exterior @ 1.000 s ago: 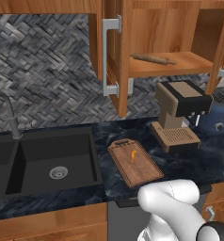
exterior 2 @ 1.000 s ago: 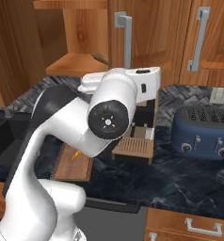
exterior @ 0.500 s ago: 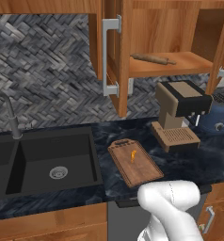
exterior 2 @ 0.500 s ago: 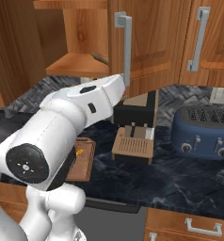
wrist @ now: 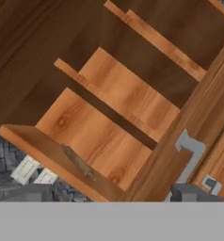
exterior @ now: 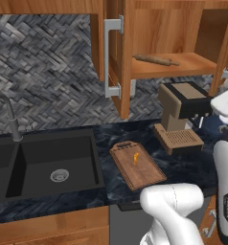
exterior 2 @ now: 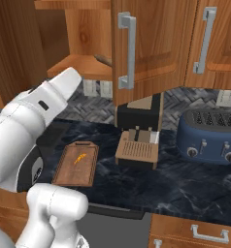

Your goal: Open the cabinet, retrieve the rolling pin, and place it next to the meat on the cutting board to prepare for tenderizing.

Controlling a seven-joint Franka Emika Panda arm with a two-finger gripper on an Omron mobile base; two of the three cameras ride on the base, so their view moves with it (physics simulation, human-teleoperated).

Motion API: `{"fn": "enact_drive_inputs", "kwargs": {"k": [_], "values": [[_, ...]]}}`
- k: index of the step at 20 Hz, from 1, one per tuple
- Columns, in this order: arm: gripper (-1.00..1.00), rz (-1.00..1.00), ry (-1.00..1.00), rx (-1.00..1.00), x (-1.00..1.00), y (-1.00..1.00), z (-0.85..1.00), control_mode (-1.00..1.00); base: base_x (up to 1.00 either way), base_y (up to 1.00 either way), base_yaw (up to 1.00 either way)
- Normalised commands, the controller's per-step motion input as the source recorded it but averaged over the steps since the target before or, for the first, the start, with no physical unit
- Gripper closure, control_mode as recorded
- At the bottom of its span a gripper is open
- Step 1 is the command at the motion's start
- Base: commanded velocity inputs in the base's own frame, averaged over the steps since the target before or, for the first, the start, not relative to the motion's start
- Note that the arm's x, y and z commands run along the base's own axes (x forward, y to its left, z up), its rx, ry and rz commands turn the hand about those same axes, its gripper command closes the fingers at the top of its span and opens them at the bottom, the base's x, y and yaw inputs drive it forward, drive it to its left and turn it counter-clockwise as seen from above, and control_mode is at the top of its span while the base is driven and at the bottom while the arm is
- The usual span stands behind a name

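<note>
The rolling pin (exterior: pixel 155 60) is seen lying on its side on the lower shelf of the cabinet (exterior: pixel 183 28), around the middle of the shelf's depth and slightly slanted, so that it can be reached from the front now that the doors are swung wide; in the hand view it appears as a slim brown rod (wrist: pixel 79 163) resting on the same shelf. The left door is held out toward the room with its long grey bar handle (exterior: pixel 111 57) facing left, and the right door with its own handle (exterior 2: pixel 127 51) is shown standing open in the right base view, which leaves the shelf unobstructed. Below and nearer, on the dark marbled counter (exterior: pixel 183 165), the cutting board (exterior: pixel 137 165) is laid with its handle slot at the far end, and the meat (exterior: pixel 135 158) is set near its middle, bare board being left on either side where the pin could be put down. Just right of the board a coffee machine (exterior: pixel 180 115) is placed under the cabinet, a blue toaster (exterior 2: pixel 209 138) farther right, and a black sink (exterior: pixel 44 165) to the left. The fingertips are shown at the bottom of the hand view; the pincer is released and spread wide, with nothing grasped, and the hand camera is aimed up at the shelf, which is judged to suit a reach for the pin.
</note>
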Motion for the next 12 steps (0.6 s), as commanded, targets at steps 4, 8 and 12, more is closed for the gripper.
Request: {"fn": "enact_drive_inputs", "kwargs": {"k": [4,8,12], "values": [[-1.0,0.0,0.0,-0.22,0.31,0.11,0.0,-1.0,0.0,0.0,0.0],[-1.0,0.03,0.0,-0.17,0.46,0.0,0.0,-1.0,0.0,0.0,0.0],[-1.0,0.04,0.01,-0.13,0.62,0.05,0.0,-1.0,0.0,0.0,0.0]]}}
